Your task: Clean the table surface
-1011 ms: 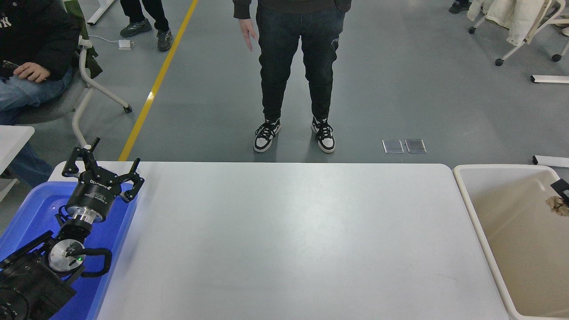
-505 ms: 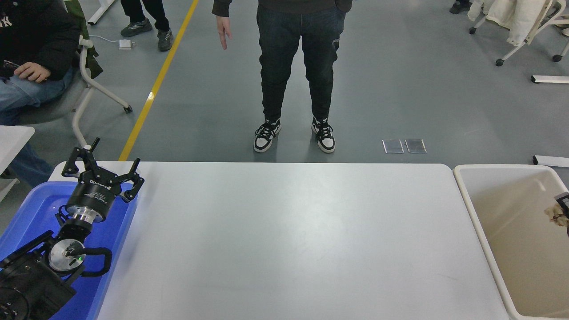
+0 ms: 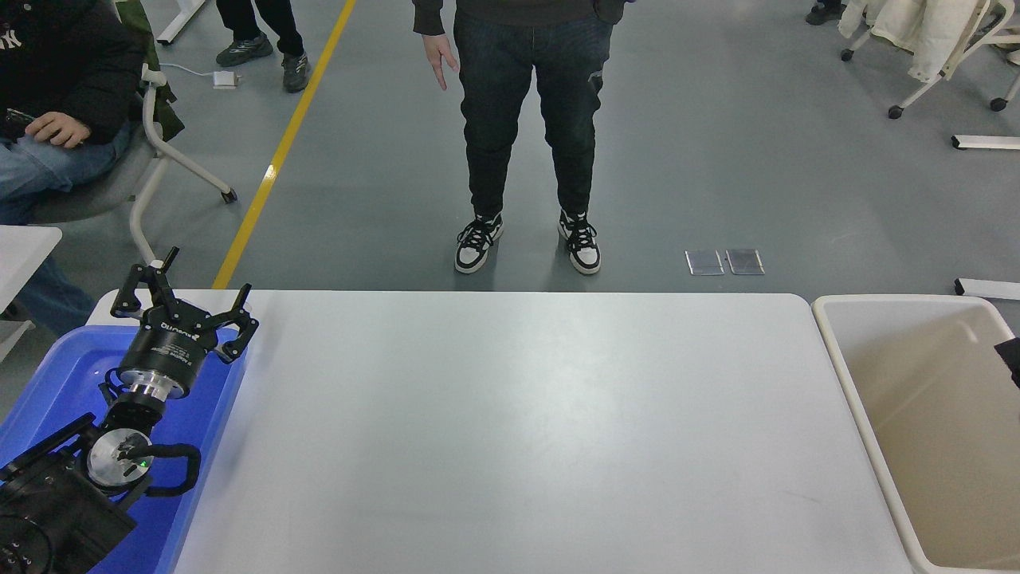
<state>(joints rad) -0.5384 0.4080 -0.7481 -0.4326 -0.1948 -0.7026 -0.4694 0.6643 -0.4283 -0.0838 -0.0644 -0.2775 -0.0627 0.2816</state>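
Observation:
The white table surface (image 3: pixel 518 414) fills the middle of the head view, and nothing lies on it. My left gripper (image 3: pixel 187 296) is parked at the lower left over the blue bin (image 3: pixel 48 383), open and holding nothing. Of my right gripper (image 3: pixel 1010 356) only a small black tip shows at the right edge, above the beige bin (image 3: pixel 846 383). The rest of that arm is out of the picture.
The beige bin stands against the table's right end and the blue bin against its left end. A person (image 3: pixel 526 119) stands beyond the far edge, one hand hanging down. Another person (image 3: pixel 48 104) sits at the upper left on a chair.
My right gripper has drawn back to the right, nearly out of the picture, and the pale crumpled thing seen at it no longer shows. The standing person's hand swung. My left arm stayed still.

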